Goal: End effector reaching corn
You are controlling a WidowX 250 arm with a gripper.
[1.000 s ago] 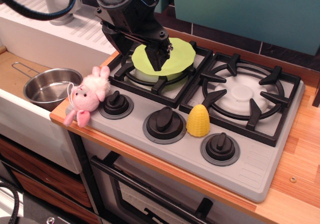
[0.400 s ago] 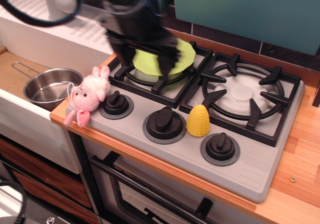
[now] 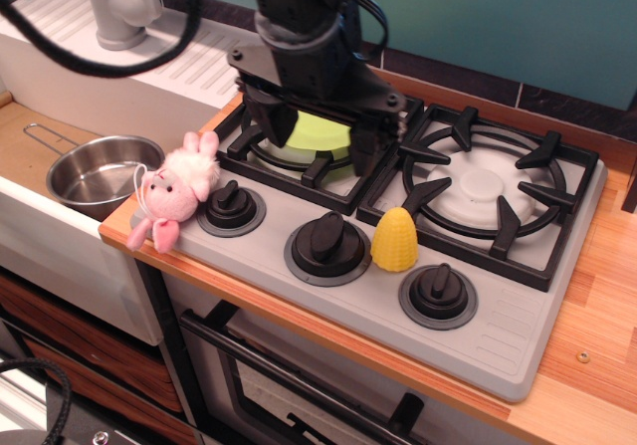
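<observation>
The yellow corn (image 3: 395, 239) stands upright on the grey stove panel between the middle knob (image 3: 326, 244) and the right knob (image 3: 438, 294). My black gripper (image 3: 317, 144) hangs over the left burner, above and to the left of the corn and apart from it. Its two dark fingers (image 3: 365, 153) are spread wide with nothing between them. A yellow-green round plate (image 3: 320, 132) on the left burner shows between the fingers and is mostly hidden by the arm.
A pink plush bunny (image 3: 177, 188) lies at the stove's left corner beside the left knob (image 3: 231, 206). A steel pot (image 3: 100, 174) sits in the sink at left. The right burner grate (image 3: 485, 186) is bare. Wooden counter (image 3: 597, 296) runs along the right.
The arm has moved right and forward over the left burner, closer to the corn, now covering most of the plate. The fingers have spread apart.
</observation>
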